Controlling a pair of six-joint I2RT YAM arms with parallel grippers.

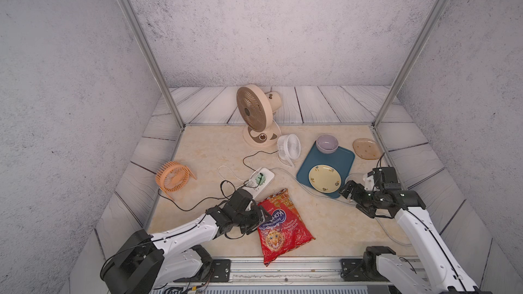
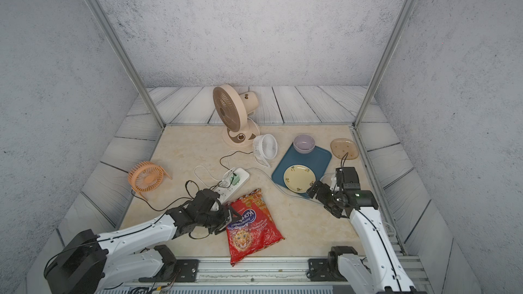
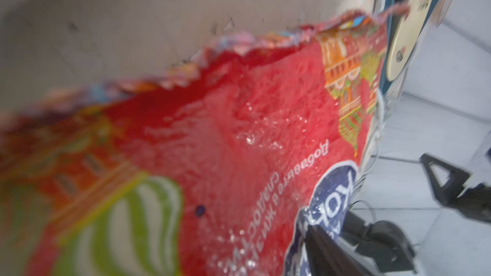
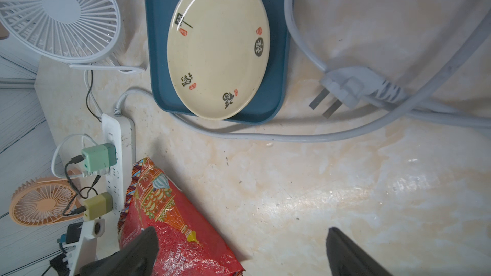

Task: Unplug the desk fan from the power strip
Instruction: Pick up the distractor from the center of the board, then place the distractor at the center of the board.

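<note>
The power strip [image 1: 267,177] lies flat on the marble-patterned tabletop [image 1: 203,148], a little to 9 o'clock of centre, its length running from 1 to 7 o'clock. A green charger [image 1: 259,179] is plugged in near its far end. The right wrist view also shows an olive charger [image 4: 97,206] seated nearer the robot. The left gripper [image 1: 261,214] sits low at the strip's 7 o'clock end, against the edge of a red snack bag [image 1: 280,227]. Its jaws stand a little over half open, but I cannot tell whether they grip anything. The right gripper [image 1: 351,197] hovers at 4 o'clock beside the blue tray [image 1: 336,159], jaws spread wide and empty. A beige fan [image 1: 254,114] stands at 12 o'clock.
</note>
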